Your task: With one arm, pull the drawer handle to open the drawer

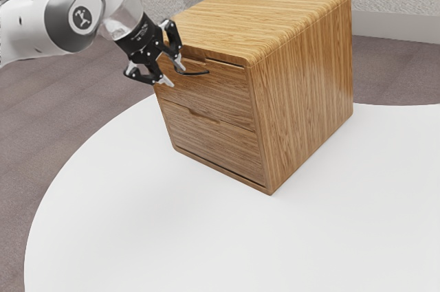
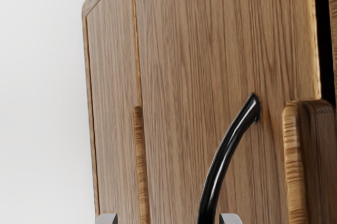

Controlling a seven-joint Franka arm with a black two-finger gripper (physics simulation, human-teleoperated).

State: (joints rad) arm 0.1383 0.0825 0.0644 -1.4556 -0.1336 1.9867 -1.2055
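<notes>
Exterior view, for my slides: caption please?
Open gripper straddles the top drawer handle of a wooden cabinet on a white table.

You see the black handle (image 2: 229, 155) curving off the wooden drawer front (image 2: 184, 50), between the two grey fingertips (image 2: 108, 218). They stand apart, the handle nearer one. White table (image 2: 37, 103) lies past the wood's edge.

No words, numbers or labels can be read anywhere. The one mark is a small dark emblem (image 1: 82, 17) on the round grey cap (image 1: 69, 3) of the robot arm's joint, too small to make out.
</notes>
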